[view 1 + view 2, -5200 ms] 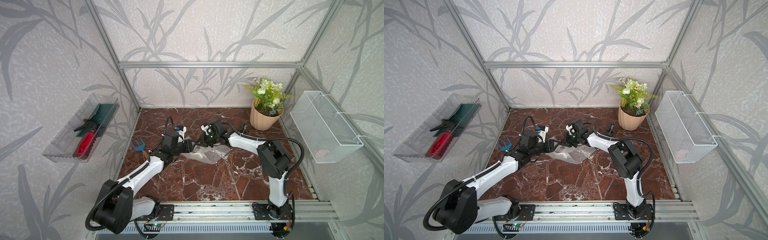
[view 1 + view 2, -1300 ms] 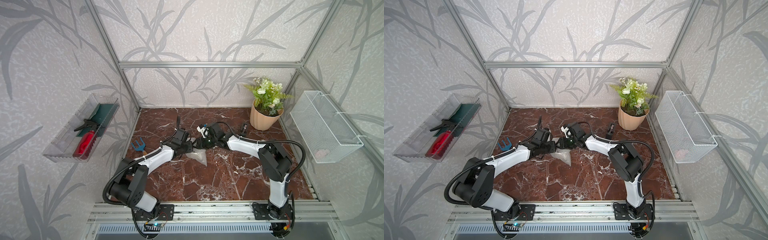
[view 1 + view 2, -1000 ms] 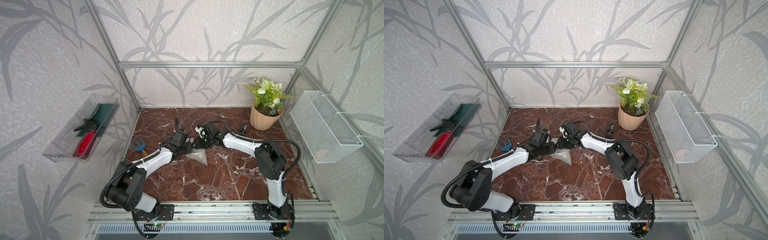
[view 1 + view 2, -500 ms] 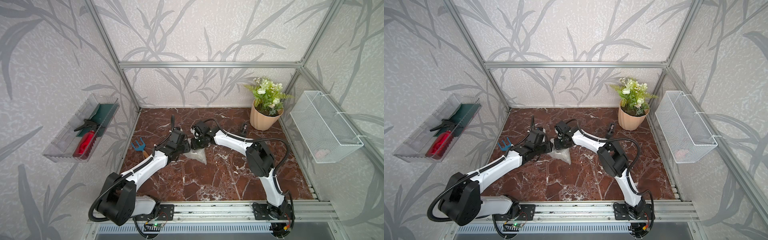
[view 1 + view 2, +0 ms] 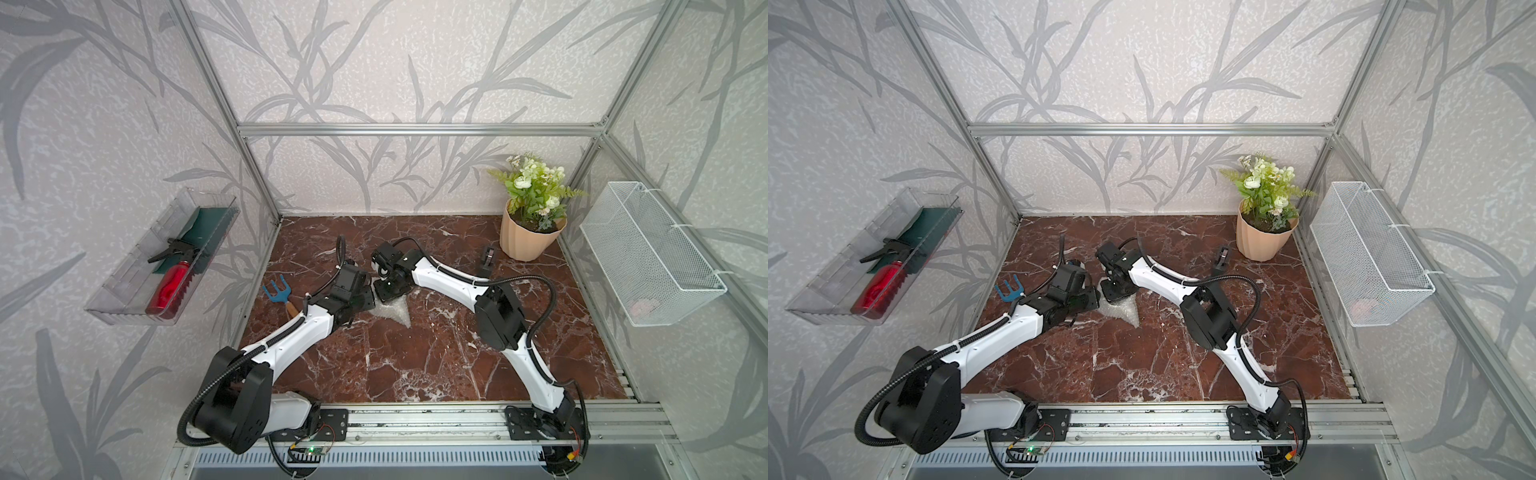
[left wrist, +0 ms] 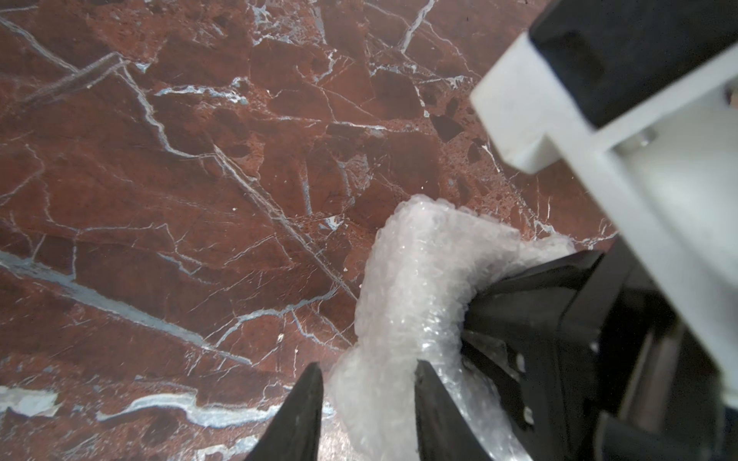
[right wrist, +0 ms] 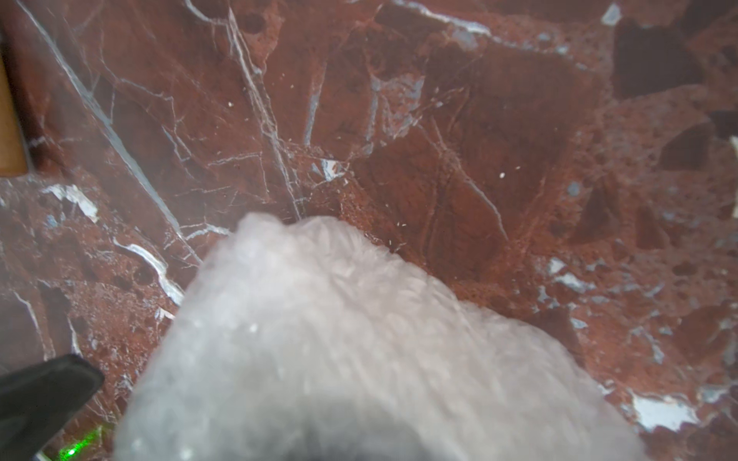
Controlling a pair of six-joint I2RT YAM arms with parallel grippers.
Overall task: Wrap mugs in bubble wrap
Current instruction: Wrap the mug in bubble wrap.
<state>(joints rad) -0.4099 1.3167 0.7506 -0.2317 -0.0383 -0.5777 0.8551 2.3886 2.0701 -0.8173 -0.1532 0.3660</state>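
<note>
Whitish bubble wrap lies bunched on the red marble floor, well apart from the peach plant pot. The left gripper pinches a rolled fold of it. The right gripper touches the wrap just beside the left one; its jaws are nearly closed.
</note>
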